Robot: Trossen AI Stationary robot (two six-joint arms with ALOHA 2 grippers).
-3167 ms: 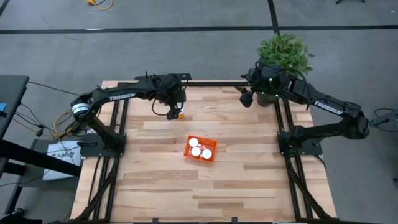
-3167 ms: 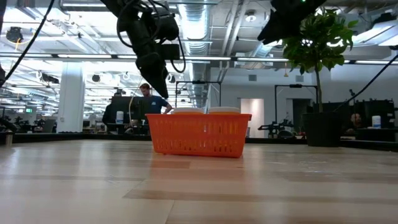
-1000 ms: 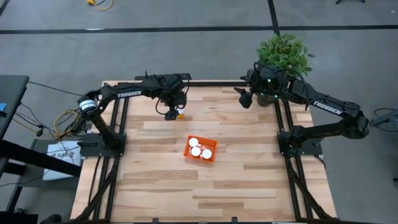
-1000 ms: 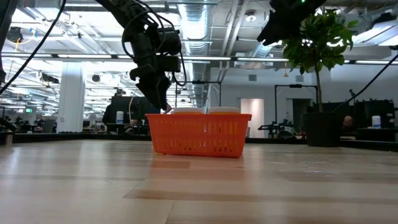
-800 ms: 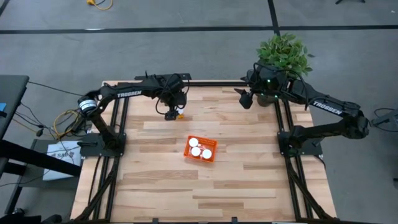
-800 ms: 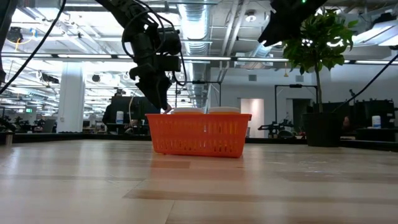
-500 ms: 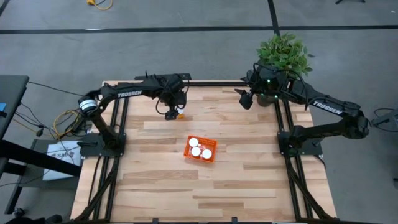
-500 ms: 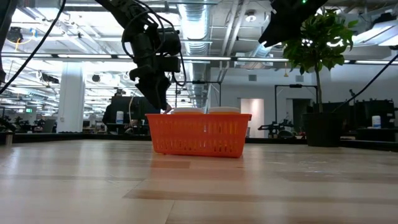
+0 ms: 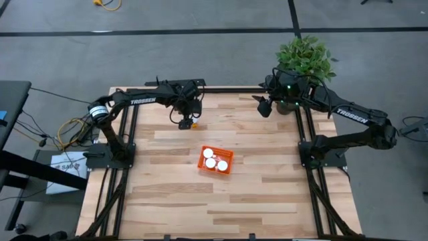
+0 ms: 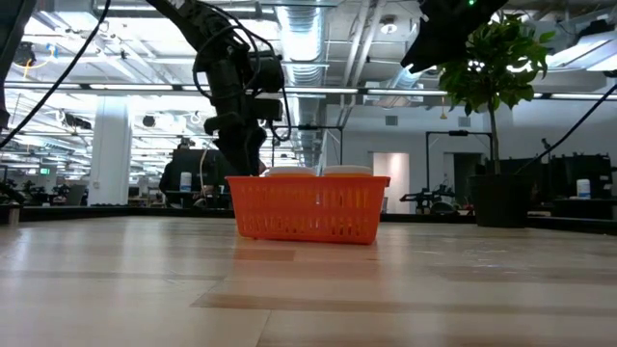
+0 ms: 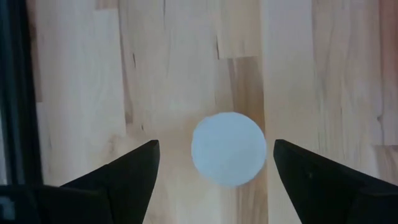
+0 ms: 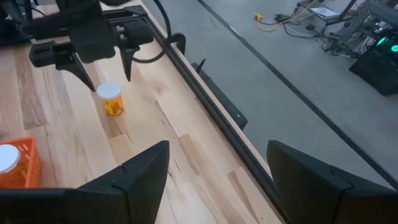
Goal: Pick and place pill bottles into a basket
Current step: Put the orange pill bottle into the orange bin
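Reading "TROSSEN" in white along both dark arms was possible in the high view, on the left arm in the upper left of centre and on the right arm at the right; no label could be made out on any bottle. The left gripper (image 9: 186, 123) hung over the last pill bottle (image 9: 193, 124) standing alone on the bench (image 9: 267, 194), its jaws spread wide to either side of the white cap (image 11: 228, 149) and holding nothing, as the left wrist view showed from straight above, where the orange body was hidden beneath the cap. In the right wrist view that bottle (image 12: 112, 99) stood upright in the upper left of the frame, just under the left arm's fingers. The orange basket (image 9: 227, 163) sat at the middle of the high view with three white caps (image 9: 215, 159) inside; in the low view only cap tops showed above its rim (image 10: 308, 179), and the lone bottle was hidden behind it. The right gripper (image 9: 263, 106) waited at the upper right beside the potted plant (image 9: 306, 55), jaws open and empty.
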